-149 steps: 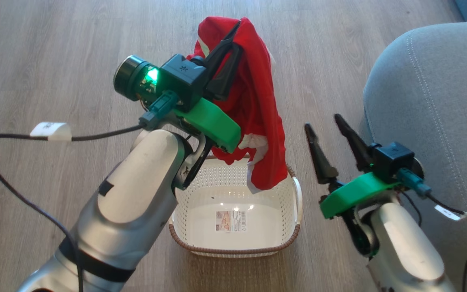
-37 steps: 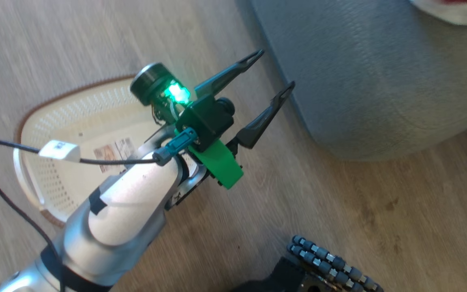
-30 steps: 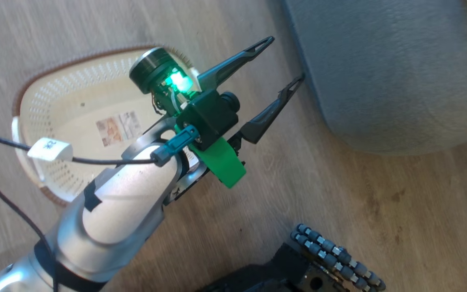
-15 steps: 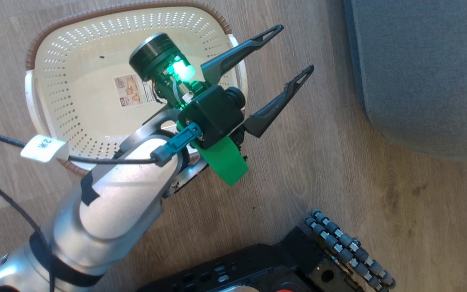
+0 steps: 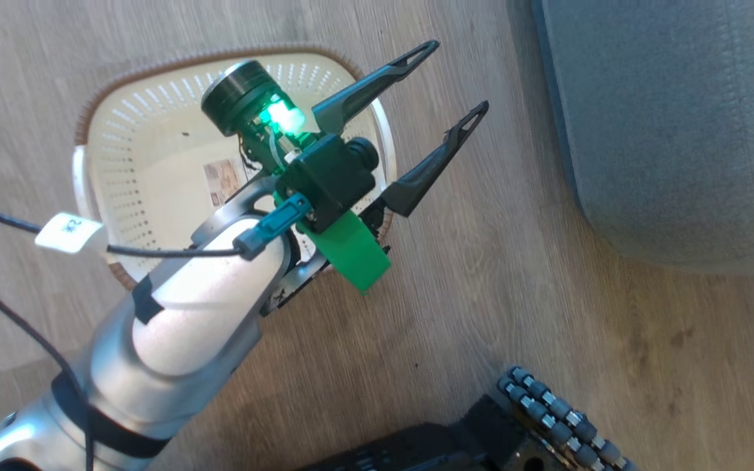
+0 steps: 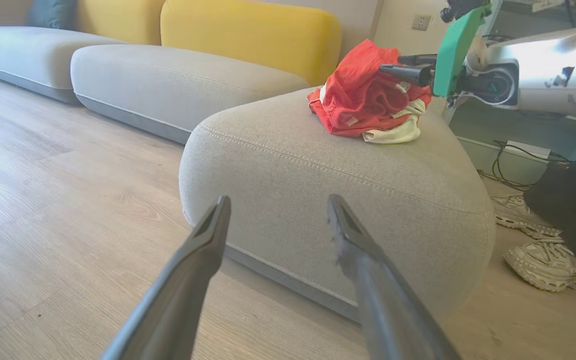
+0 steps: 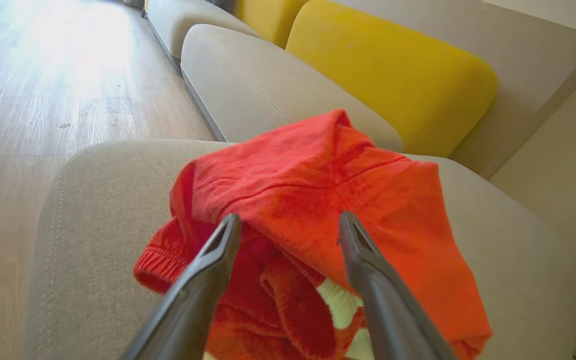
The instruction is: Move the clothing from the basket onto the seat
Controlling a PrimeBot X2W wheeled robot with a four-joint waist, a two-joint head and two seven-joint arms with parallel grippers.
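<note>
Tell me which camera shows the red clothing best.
The right wrist view: the clothing lies close and central, folds and white trim plain, beyond the open jaws. The left wrist view shows it smaller, piled on the seat beside the right gripper. The head view looks at the basket and floor instead.

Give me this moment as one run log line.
basket: looks empty | clothing: piled on seat | left gripper: open, empty | right gripper: open, at clothing

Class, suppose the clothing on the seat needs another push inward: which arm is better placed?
Right. The right gripper, open, hangs at the clothing on the seat; the left gripper, open, hangs above the floor beside the basket, short of the seat.
</note>
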